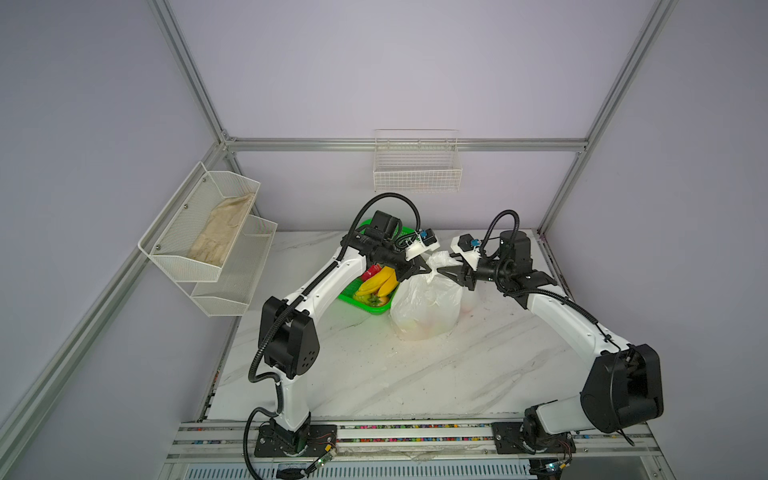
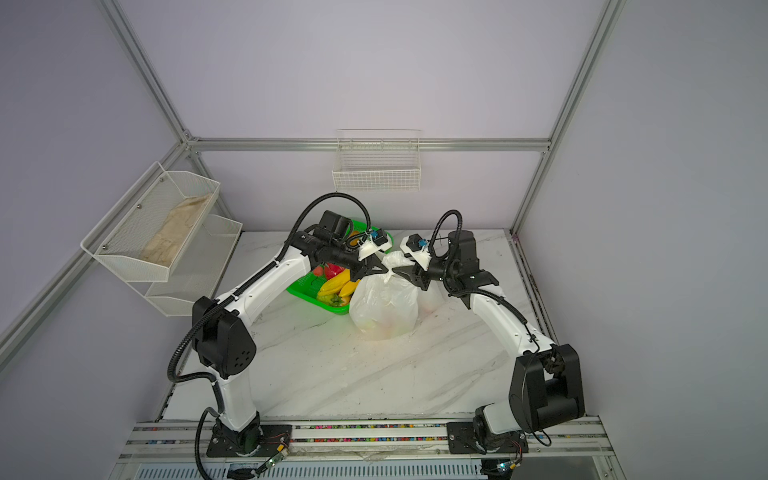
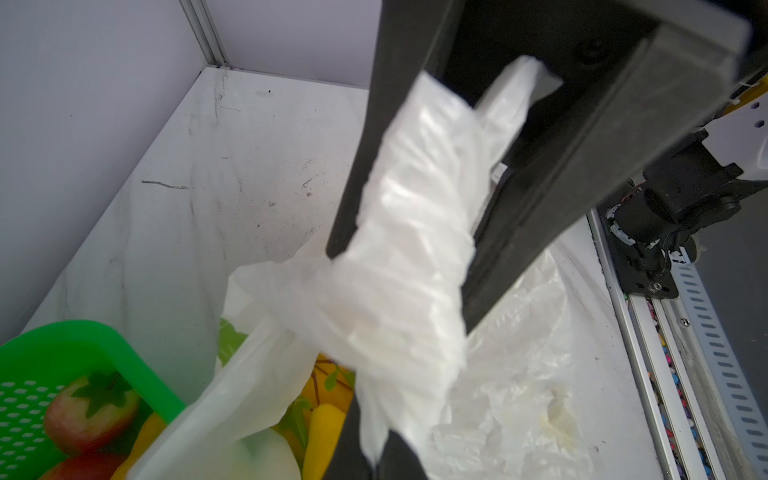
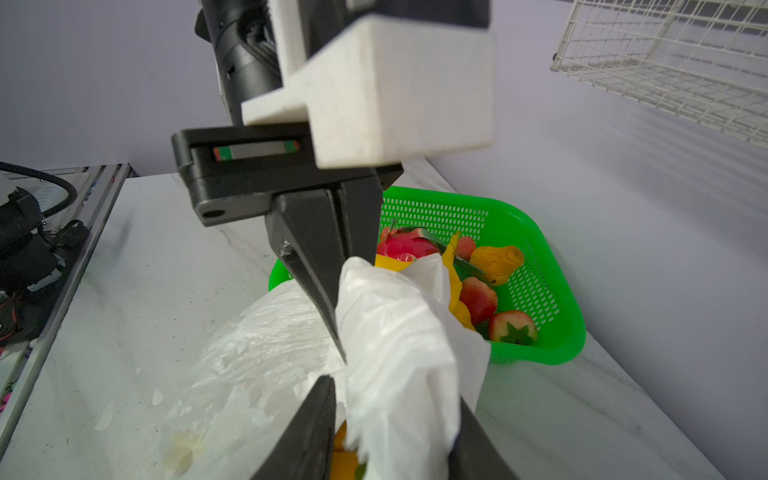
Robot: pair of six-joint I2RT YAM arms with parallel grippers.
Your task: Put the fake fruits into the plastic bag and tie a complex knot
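Note:
The plastic bag [image 1: 426, 307] [image 2: 384, 307] stands on the marble table with pale fruit shapes faint inside. Its handles are bunched into a knot [image 1: 435, 272] [image 3: 295, 291] at the top. My left gripper [image 1: 427, 269] [image 3: 376, 459] is shut on a thin strip of the bag's plastic; it also shows as closed black fingers [image 4: 328, 266]. My right gripper [image 1: 444, 272] [image 4: 395, 390] faces it, jaws apart, with a thick wad of handle plastic [image 4: 399, 340] loose between them. More fake fruits [image 1: 376, 284], bananas, strawberries [image 4: 513, 328] and a dragon fruit [image 4: 405, 245], lie in the green basket [image 4: 552, 299].
The green basket [image 1: 353, 297] sits just left of the bag, under my left arm. White wire baskets hang on the back wall [image 1: 417, 166] and the left wall [image 1: 208, 232], one holding a beige cloth [image 1: 220, 237]. An aluminium rail [image 1: 415, 432] runs along the table's front edge.

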